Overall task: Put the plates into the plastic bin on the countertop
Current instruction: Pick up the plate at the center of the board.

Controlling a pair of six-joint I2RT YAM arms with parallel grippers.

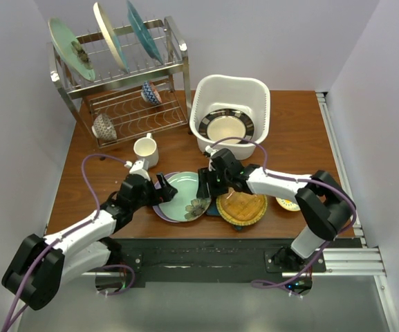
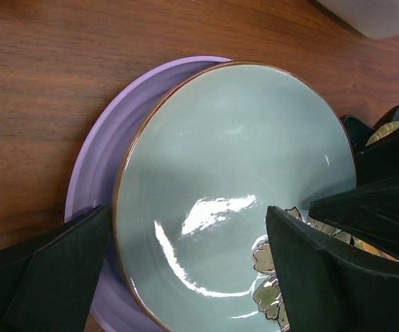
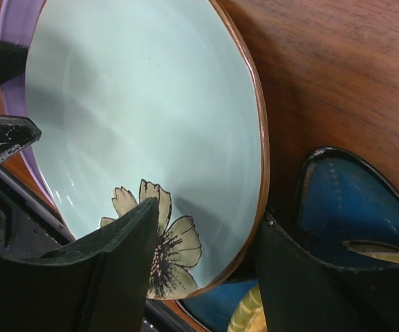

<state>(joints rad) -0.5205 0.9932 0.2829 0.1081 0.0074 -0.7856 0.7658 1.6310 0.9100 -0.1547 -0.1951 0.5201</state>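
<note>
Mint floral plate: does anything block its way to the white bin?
No object lies between the mint floral plate and the bin; only the right gripper sits at its bin-side rim. The mug stands aside.

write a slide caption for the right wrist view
Right gripper, jaws open, straddles the rim of a mint floral plate stacked on a lavender plate, blue plate at right.

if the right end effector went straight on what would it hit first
Most likely the mint floral plate: its rim lies between the right end effector's open jaws, though depth is unclear.
</note>
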